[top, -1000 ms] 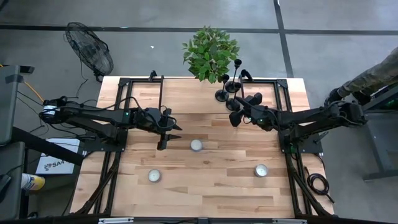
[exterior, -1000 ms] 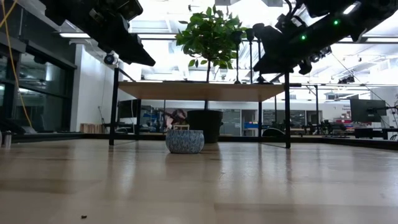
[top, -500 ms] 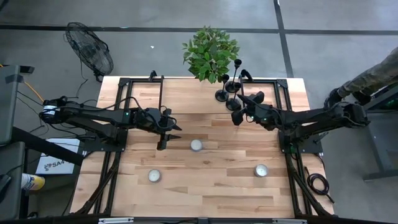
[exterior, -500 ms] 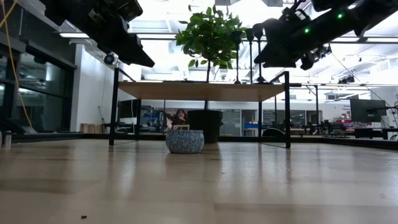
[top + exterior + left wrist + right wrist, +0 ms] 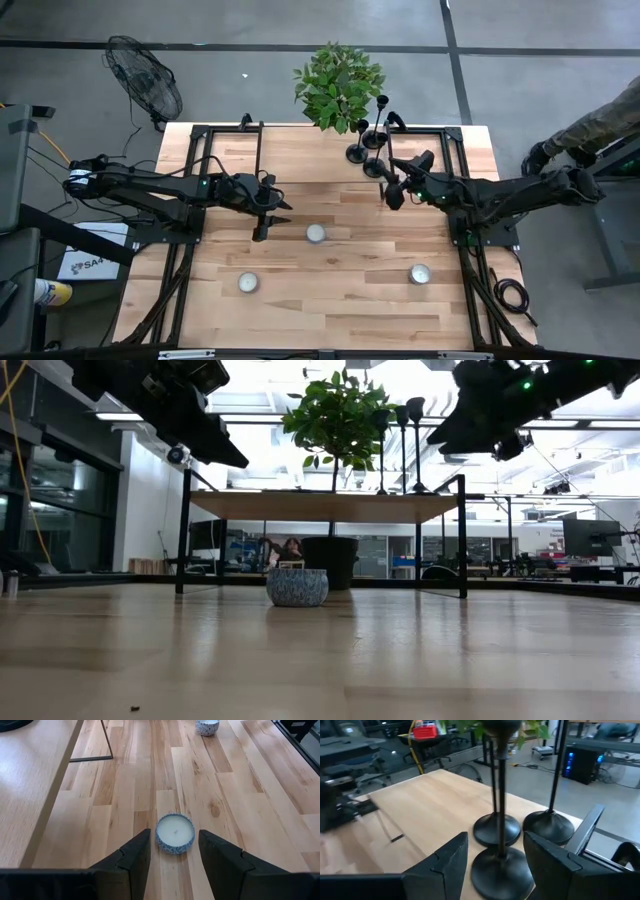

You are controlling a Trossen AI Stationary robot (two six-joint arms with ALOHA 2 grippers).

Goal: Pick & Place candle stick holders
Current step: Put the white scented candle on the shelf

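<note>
High view: our right gripper [image 5: 391, 192] sits just short of the three candle stick holders [image 5: 372, 150] clustered at the table's far edge; our left gripper [image 5: 268, 213] waits near a white candle [image 5: 316, 233].

Right wrist view: open fingers [image 5: 451, 857] frame the nearest holder's base [image 5: 501, 869]. We judge that closing could knock the neighbouring stems.

Left wrist view: spread fingers [image 5: 134, 855] flank a speckled candle [image 5: 174, 832].

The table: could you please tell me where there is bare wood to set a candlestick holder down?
Bare wood lies between the three candles and along the table's near edge. It is crowded at the far edge, where the holders cluster by the plant and the open right gripper.
</note>
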